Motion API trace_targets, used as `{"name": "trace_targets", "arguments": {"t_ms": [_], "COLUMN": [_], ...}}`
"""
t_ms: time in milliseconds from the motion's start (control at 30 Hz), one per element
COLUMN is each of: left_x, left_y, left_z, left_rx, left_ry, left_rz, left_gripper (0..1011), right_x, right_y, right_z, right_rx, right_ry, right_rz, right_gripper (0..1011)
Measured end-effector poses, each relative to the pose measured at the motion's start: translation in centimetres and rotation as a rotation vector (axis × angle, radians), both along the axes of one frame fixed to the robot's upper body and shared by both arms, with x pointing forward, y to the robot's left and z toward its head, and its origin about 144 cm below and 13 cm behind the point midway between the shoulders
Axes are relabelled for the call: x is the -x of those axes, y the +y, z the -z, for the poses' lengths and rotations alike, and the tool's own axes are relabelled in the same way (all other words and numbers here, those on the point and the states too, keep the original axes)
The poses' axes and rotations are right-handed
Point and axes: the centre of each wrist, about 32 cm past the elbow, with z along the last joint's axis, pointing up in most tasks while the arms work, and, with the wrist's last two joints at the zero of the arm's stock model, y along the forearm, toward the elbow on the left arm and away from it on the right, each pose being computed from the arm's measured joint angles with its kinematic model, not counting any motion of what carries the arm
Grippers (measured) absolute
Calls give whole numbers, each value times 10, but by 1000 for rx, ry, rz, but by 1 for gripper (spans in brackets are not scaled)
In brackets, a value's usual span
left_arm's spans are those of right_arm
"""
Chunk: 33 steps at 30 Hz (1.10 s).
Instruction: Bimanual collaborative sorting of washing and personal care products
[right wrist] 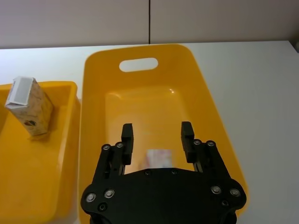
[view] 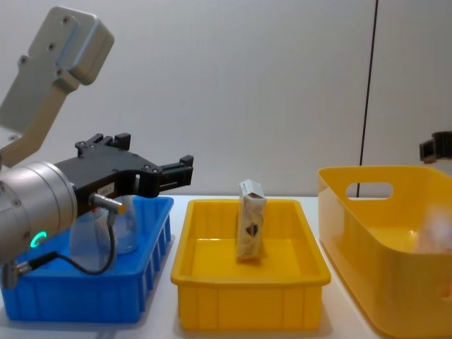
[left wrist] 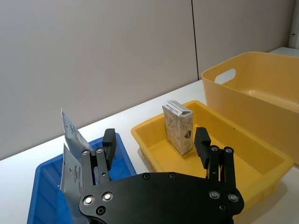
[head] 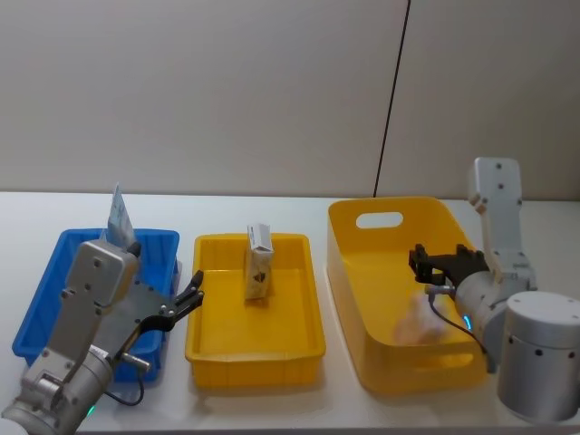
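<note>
A small white and orange carton (head: 257, 264) (left wrist: 178, 127) (view: 250, 227) (right wrist: 29, 105) stands upright in the shallow yellow tray (head: 204, 349). Translucent pouches (head: 119, 217) (left wrist: 71, 140) (view: 119, 229) stand in the blue bin (head: 41, 313). My left gripper (head: 190, 299) (left wrist: 155, 137) (view: 185, 171) hangs open and empty over the blue bin's right edge, pointing toward the carton. My right gripper (head: 419, 263) (right wrist: 157, 127) is open and empty above the deep yellow bin (head: 349, 263). A pale whitish product (right wrist: 159, 157) (head: 415, 322) is falling into that bin, below the fingers.
The three containers stand side by side on a white table (head: 27, 213), blue at the left, shallow tray in the middle, deep bin (view: 353, 233) at the right. A grey wall rises behind. A narrow strip of table runs in front.
</note>
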Motion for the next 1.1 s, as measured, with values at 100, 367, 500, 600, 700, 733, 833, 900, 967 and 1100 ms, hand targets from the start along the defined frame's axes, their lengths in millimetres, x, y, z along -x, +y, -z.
{"name": "trace_targets", "arguments": {"t_ms": [100,367,500,600,700,733,833,900,967,1100], "left_x": [0,0,0,0,0,0,0,0,0,0], "left_y": [0,0,0,0,0,0,0,0,0,0], "left_z": [0,0,0,0,0,0,0,0,0,0], "left_rx": [0,0,0,0,0,0,0,0,0,1], "left_ry": [0,0,0,0,0,0,0,0,0,0], "left_rz": [0,0,0,0,0,0,0,0,0,-4], "left_gripper": [1001,1001,1001,1001,1001,1001,1001,1001,1001,1001], "right_x": [1,5,7,9,11,11,13,14,15,16], "right_y": [-4,-10,-12,-15,-17,-17,-19,-19,-21,-24], "right_z": [1,5,6,8,10,11,13,14,16,19], "right_rx": [1,3,7,12,19,21,29,31,37,44], "right_ry": [3,-17,-36,-76,-109,-118,-156,-176,-209,-253], "right_rz": [9,3,-10,-39,-66,-74,-108,-125,-156,-199], "right_gripper": [678,910,1003,1004,1004,1004,1004,1004,1004,1004]}}
